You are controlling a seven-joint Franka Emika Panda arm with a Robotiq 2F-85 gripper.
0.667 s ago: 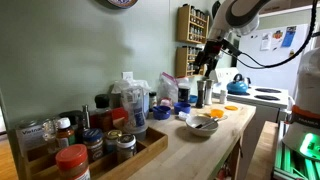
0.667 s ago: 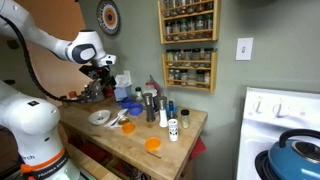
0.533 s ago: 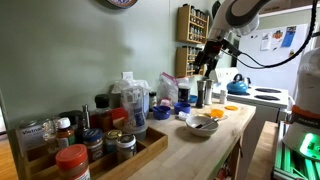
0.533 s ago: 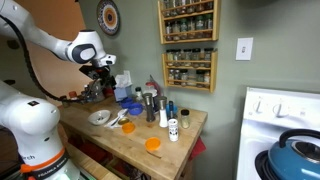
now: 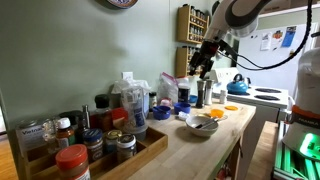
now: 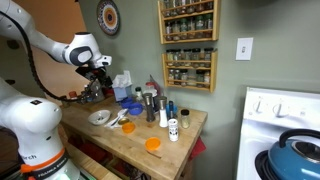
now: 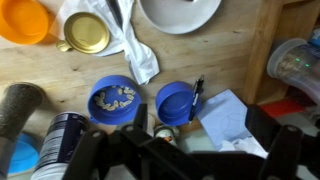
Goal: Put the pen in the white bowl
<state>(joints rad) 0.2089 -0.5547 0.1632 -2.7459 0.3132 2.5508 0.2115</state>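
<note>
A black pen (image 7: 196,97) leans against the rim of a small blue container (image 7: 178,102) on the wooden counter. The white bowl (image 7: 180,10) lies at the top edge of the wrist view and also shows in both exterior views (image 5: 201,124) (image 6: 99,117). My gripper (image 7: 185,160) is open and empty. Its dark fingers hang above the blue containers and the pen. In both exterior views (image 5: 203,64) (image 6: 102,76) it hovers well above the counter near the wall.
A second blue container (image 7: 115,98) holds small pieces. A gold lid (image 7: 87,32), a white cloth (image 7: 135,50), an orange lid (image 7: 25,18), a dark can (image 7: 60,140) and a blue tissue box (image 7: 228,115) lie around. Bottles and jars (image 5: 110,120) crowd the counter.
The gripper has shifted slightly sideways above the blue containers. Nothing on the counter has moved.
</note>
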